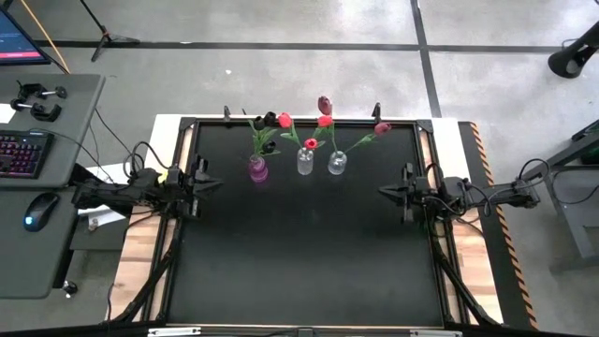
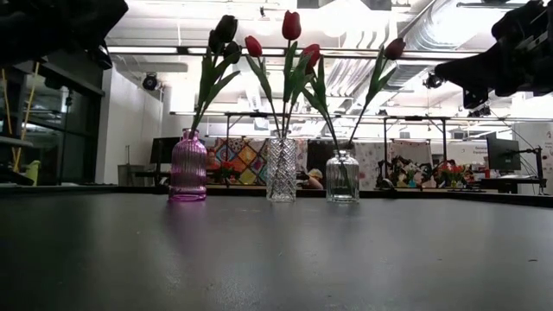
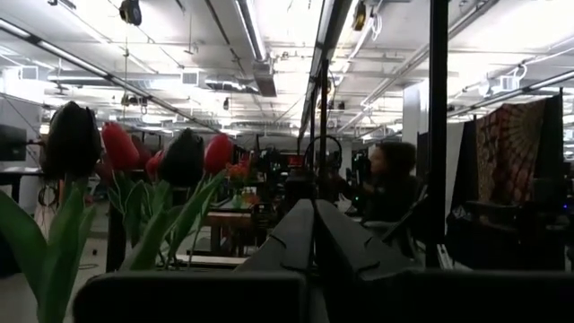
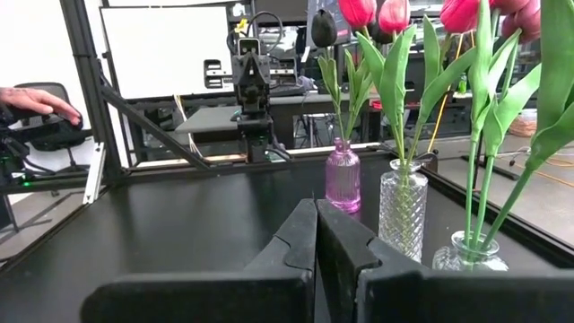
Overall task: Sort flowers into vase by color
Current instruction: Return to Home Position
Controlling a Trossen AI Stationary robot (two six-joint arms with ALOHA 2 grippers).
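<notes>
Three vases stand in a row near the table's far edge: a purple vase [image 1: 257, 169] with dark maroon tulips [image 2: 223, 34], a clear cut-glass vase [image 1: 305, 162] with red tulips [image 2: 291, 26], and a round clear vase [image 1: 337, 164] with red and pink tulips [image 1: 382, 127]. All the stems stick into the vase necks. My left gripper [image 1: 217, 183] is shut at the table's left edge, empty. My right gripper [image 1: 384, 192] is shut at the right edge, empty, pointing level across the table [image 4: 316, 215].
A black frame rail [image 1: 299, 121] runs around the black table top [image 1: 299, 253]. A desk with a keyboard [image 1: 21, 154] and mouse stands off to the left. A person's hand [image 4: 36, 100] rests beyond the table's near side.
</notes>
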